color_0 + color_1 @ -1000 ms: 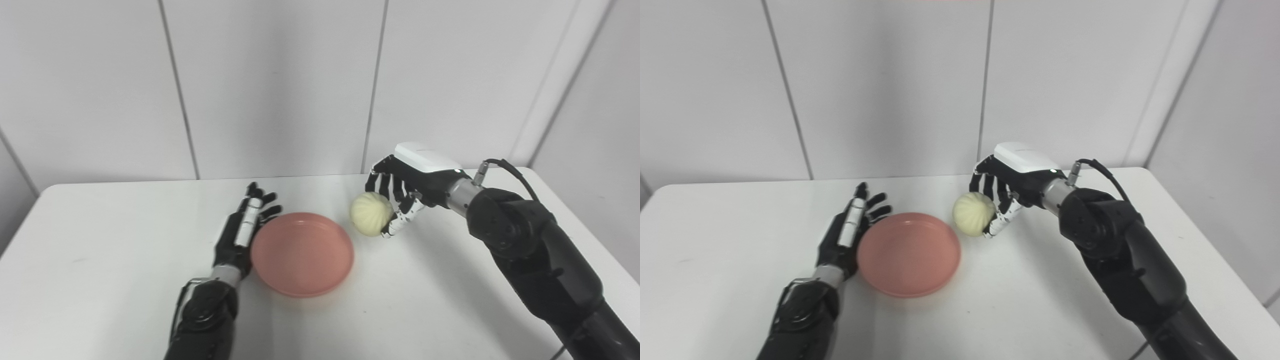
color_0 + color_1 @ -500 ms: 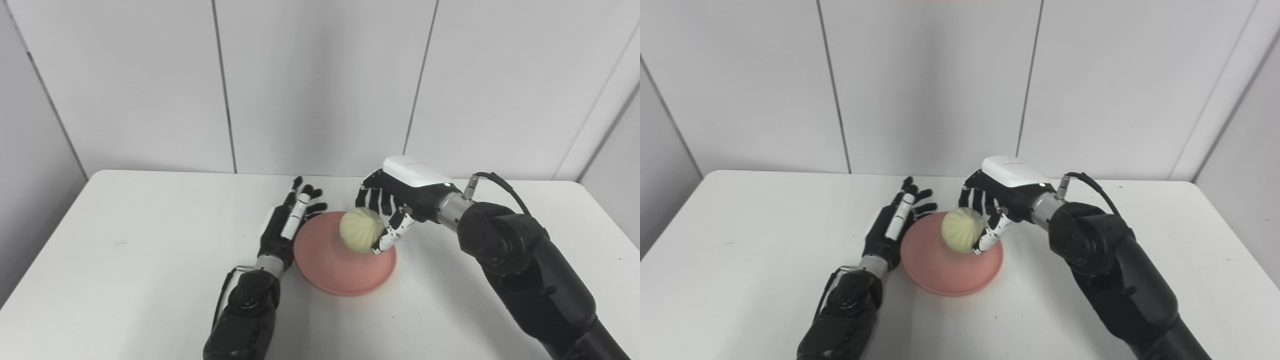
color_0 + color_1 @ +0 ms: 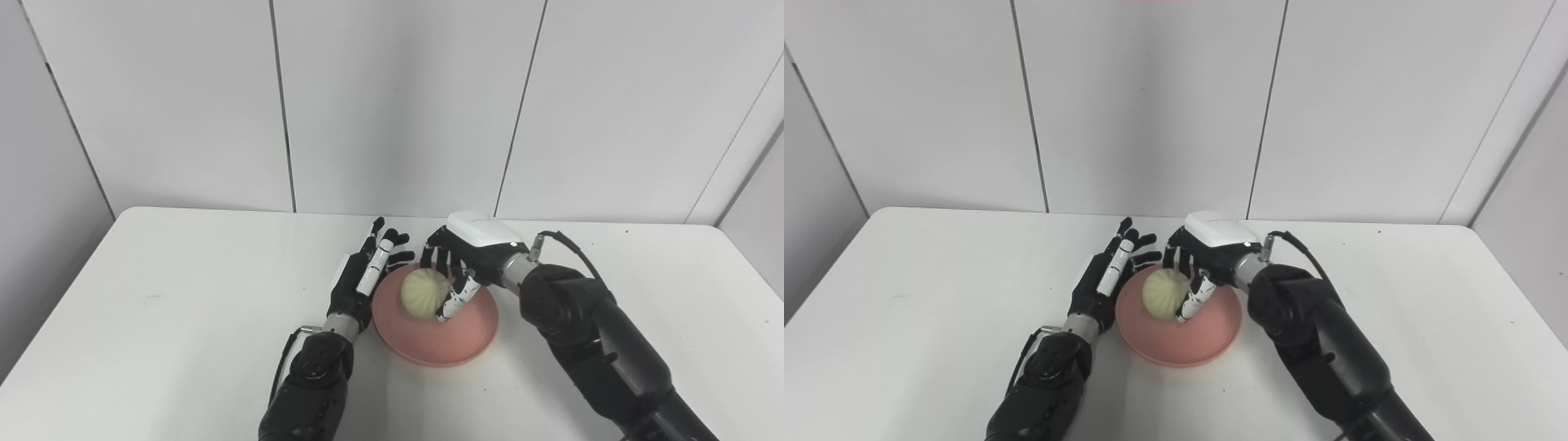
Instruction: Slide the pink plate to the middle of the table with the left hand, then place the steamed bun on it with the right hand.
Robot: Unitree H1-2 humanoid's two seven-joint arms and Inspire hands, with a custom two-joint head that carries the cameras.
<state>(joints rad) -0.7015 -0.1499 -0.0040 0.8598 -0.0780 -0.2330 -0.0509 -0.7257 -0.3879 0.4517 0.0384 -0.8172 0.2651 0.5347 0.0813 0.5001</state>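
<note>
White worktop [image 3: 153,318] against pale panelled wall [image 3: 398,104], pink plate [image 3: 456,343] mid-worktop, right hand [image 3: 468,260] gripping steamed bun [image 3: 420,293] over plate, left hand [image 3: 366,278] spread wide beside plate's left rim

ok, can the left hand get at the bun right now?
Probably not cleanly: the right hand is shut on the steamed bun over the pink plate, covering its far side. The left hand lies open beside the rim.
</note>
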